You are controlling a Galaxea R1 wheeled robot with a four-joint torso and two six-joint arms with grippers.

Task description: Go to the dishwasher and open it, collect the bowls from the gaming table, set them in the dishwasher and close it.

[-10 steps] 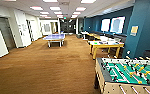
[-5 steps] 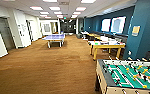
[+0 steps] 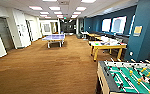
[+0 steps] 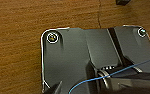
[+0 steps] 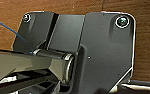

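Observation:
The gaming table [image 3: 108,45], white-topped with a yellow edge and yellow legs, stands at mid right in the head view, several metres ahead across the carpet. Pale items lie on its top. The bowls cannot be made out at this distance. The dishwasher is out of view. Both wrist views look down on brown carpet [image 4: 16,50] past the robot's own dark plate; the carpet [image 5: 146,37] under the right wrist is bare too.
A green-field foosball table [image 3: 131,78] stands close at the lower right. A blue ping-pong table [image 3: 54,38] is far ahead at centre. More tables [image 3: 94,35] line the blue right wall. White walls and a grey door [image 3: 3,32] run along the left. Open carpet [image 3: 48,67] lies ahead.
The whole head picture has shifted slightly: the yellow-legged table sits a little lower and nearer, so the camera has moved forward. Nothing in the room has moved.

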